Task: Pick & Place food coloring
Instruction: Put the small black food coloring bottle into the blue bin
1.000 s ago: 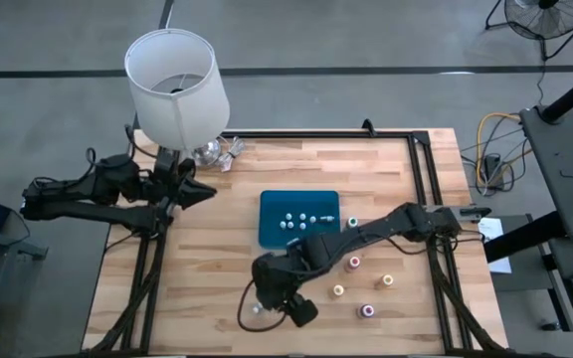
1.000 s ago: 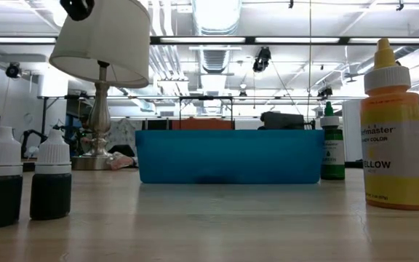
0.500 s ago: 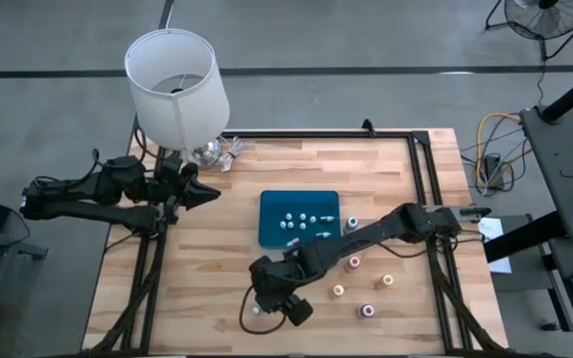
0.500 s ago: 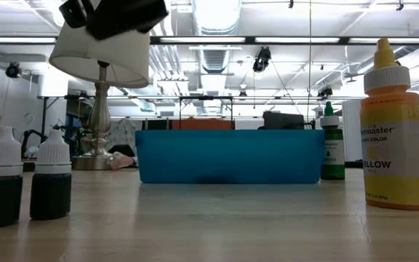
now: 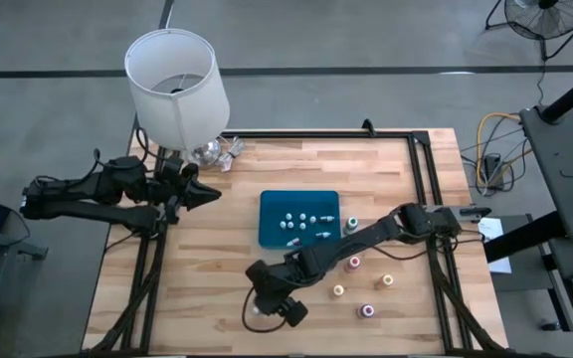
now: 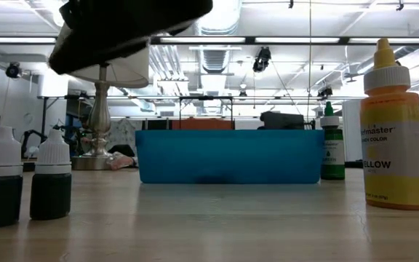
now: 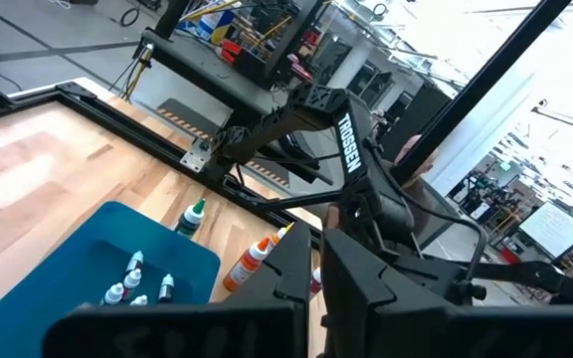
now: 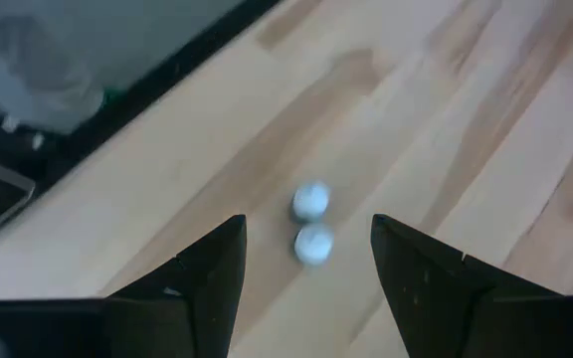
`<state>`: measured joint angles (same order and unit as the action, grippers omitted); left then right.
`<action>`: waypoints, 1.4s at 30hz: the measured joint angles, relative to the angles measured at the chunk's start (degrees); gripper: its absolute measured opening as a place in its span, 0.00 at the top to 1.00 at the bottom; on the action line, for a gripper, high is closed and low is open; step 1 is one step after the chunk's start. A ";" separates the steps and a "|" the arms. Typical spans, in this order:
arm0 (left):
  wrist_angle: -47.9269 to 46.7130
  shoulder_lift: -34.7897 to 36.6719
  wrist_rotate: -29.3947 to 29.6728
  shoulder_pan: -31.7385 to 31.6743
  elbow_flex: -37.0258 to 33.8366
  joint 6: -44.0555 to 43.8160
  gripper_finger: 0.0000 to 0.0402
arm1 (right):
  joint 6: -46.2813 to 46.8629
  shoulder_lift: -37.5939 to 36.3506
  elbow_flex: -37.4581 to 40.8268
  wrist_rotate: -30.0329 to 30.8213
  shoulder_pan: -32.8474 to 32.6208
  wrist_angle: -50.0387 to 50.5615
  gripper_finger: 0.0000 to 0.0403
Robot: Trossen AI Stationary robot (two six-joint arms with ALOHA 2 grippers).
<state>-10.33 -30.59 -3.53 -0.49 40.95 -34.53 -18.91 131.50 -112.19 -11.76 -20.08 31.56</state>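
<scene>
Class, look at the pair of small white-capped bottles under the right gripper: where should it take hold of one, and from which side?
Grip one white-capped bottle at its cap, descending from above: both stand upright and close together, so the open right gripper must close across a single cap.

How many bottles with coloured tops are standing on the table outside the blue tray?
5: green beside the tray's right edge; red, orange, yellow and pink nearer the front. The right arm may hide others.

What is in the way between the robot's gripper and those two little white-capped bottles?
Nothing visible. The right gripper is open just above the two white-capped bottles, with only bare wooden table between its fingers and them. The left gripper waits far off by the lamp.
</scene>
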 joint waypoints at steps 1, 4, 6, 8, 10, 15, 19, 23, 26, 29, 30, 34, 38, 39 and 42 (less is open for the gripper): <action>0.00 0.00 -0.01 0.00 0.00 -0.02 1.00 | 0.07 0.00 0.42 -0.03 0.00 -1.51 0.48; 0.00 0.00 0.00 0.00 0.00 -0.06 1.00 | 0.55 0.00 1.95 -0.12 0.09 -4.39 0.48; 0.00 0.00 -0.01 0.00 0.00 -0.13 1.00 | 0.70 0.00 3.18 -0.18 0.15 -5.39 0.48; 0.00 0.00 -0.02 0.00 0.00 -0.13 1.00 | 0.71 0.00 4.41 -0.26 0.23 -6.35 0.49; -0.02 0.00 -0.02 0.00 0.00 -0.13 1.00 | 0.75 0.00 5.84 -0.27 0.39 -8.19 0.49; -0.32 -0.14 -0.01 0.00 -0.07 -0.06 1.00 | 0.91 0.00 8.76 -0.27 0.68 -11.78 0.49; -1.53 -0.37 -0.02 0.00 -0.07 -0.06 1.00 | 0.91 0.00 10.14 -0.29 0.96 -14.15 0.48; -2.23 -0.87 -0.02 0.00 -0.07 -0.04 1.00 | 0.86 -0.01 10.93 -0.29 1.05 -15.39 0.49; -2.29 -1.27 -0.02 0.00 -0.07 0.03 1.00 | 0.87 -0.02 11.46 -0.35 1.03 -16.36 0.50; -2.29 -1.59 -0.02 0.00 -0.07 0.59 1.00 | 0.88 -0.02 11.90 -0.76 1.01 -18.36 0.50; -2.26 -1.76 -0.02 0.00 -0.07 0.82 1.00 | 0.89 -0.02 12.00 -0.79 1.01 -18.65 0.50; -2.27 -2.13 -0.02 0.00 -0.07 0.83 1.00 | 0.89 0.34 12.21 -1.69 1.01 -19.18 0.50; -2.25 -2.37 -0.02 -0.01 -0.07 0.83 1.00 | 2.06 1.41 12.18 -3.34 0.98 -20.59 0.50; -2.23 -2.38 -0.02 -0.01 -0.07 0.81 1.00 | 2.18 1.61 12.16 -3.29 0.95 -20.75 0.50; -2.27 -2.47 -0.01 -0.02 -0.07 0.79 1.00 | 2.24 1.75 12.18 -3.31 0.97 -20.54 0.50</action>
<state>-12.60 -33.06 -3.54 -0.51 40.88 -33.74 -16.67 133.25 -100.01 -15.07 -19.11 11.02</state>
